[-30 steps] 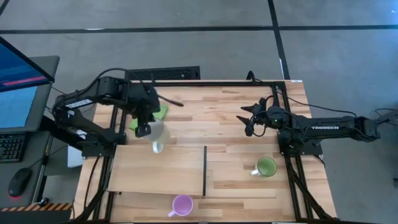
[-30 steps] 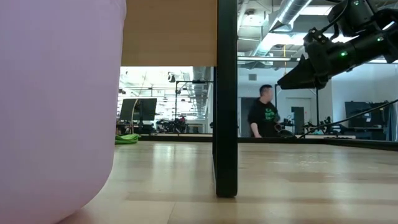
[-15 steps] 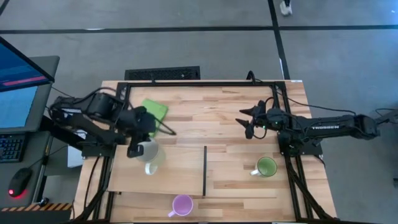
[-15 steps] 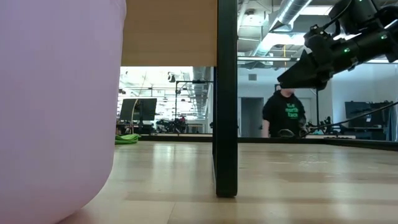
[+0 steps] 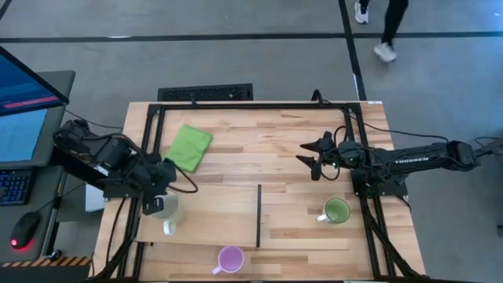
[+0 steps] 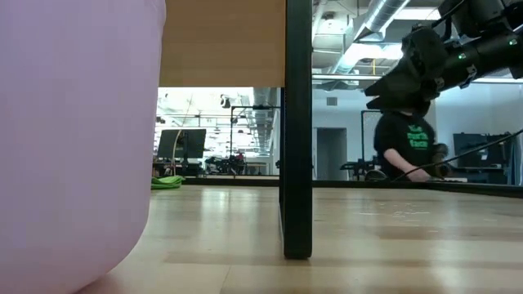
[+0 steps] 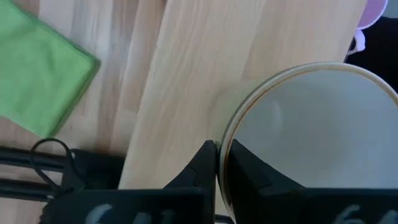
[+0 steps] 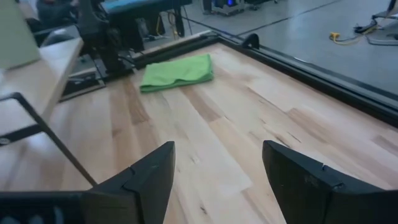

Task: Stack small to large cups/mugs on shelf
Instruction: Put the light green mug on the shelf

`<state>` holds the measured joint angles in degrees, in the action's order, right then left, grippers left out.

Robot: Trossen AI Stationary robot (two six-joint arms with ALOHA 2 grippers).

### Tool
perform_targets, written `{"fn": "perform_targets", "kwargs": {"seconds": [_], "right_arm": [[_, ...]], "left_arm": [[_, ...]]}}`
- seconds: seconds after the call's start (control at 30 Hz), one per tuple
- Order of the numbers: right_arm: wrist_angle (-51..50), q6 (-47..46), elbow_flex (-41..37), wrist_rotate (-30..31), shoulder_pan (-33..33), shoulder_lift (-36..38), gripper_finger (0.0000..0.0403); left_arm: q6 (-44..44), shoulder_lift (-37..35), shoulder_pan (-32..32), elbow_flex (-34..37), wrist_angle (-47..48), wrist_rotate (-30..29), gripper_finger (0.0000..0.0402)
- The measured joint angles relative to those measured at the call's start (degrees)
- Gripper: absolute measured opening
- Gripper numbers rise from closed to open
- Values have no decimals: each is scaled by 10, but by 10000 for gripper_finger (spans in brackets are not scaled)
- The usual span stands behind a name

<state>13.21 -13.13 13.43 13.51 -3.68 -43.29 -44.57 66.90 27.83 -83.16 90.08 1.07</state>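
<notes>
My left gripper (image 5: 159,204) is shut on the white mug (image 5: 168,211) over the left end of the shelf (image 5: 212,216), a pale board with a dark strip (image 5: 258,216) on its right edge. The mug's handle (image 5: 167,229) points toward the table's near edge. The green mug (image 5: 337,211) stands upright on the tabletop right of the shelf. The purple mug (image 5: 230,258) stands by the near edge and fills the left of the low view (image 6: 73,139). My right gripper (image 5: 308,157) hovers open at the right, above bare wood, holding nothing. My left gripper pinches the white mug's rim (image 7: 225,140), one finger (image 7: 204,163) outside the wall and one (image 7: 252,163) inside the cup. The fingers come steeply from above. The mug sits upright, mouth up, over the shelf; whether its base touches the board I cannot tell.
A folded green cloth (image 5: 189,147) lies on the tabletop behind the shelf. Black frame rails (image 5: 251,104) run along the table's edges. A person (image 6: 404,143) moves in the room beyond the table. Bare wood lies between the shelf and the green mug.
My left gripper has carried the white mug from beside the green cloth toward the table's near-left, out over the shelf's left end, and somewhat lower, turning about its own axis on the way. It stays shut on the rim. My right gripper has turned a little in place.
</notes>
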Motion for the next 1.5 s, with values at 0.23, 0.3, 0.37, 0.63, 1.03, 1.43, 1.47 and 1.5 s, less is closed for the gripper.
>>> {"fn": "perform_targets", "kwargs": {"seconds": [0.23, 0.3, 0.37, 0.63, 1.03, 1.43, 1.47, 1.5], "right_arm": [[15, -4, 0, 0, 15, 0, 265], [24, -4, 0, 0, 18, -1, 265], [31, -5, 0, 0, 18, -2, 265], [32, -5, 0, 0, 18, -2, 265], [58, -5, 0, 0, 18, -2, 265], [57, -5, 0, 0, 18, -2, 265], [57, -5, 0, 0, 18, -2, 265], [57, -5, 0, 0, 18, -2, 265]], "left_arm": [[-45, -21, 44, 6, -1, -2, 5], [-48, -22, 60, 6, 0, -9, 5], [-48, -22, 75, 6, -1, -17, 5], [-47, -22, 109, 10, -1, -46, 5], [-42, -51, 109, 53, -9, -52, 5], [-46, -55, 109, 52, -4, -52, 9], [-46, -55, 109, 52, -3, -51, 9], [-46, -55, 109, 52, -3, -50, 9]]}}
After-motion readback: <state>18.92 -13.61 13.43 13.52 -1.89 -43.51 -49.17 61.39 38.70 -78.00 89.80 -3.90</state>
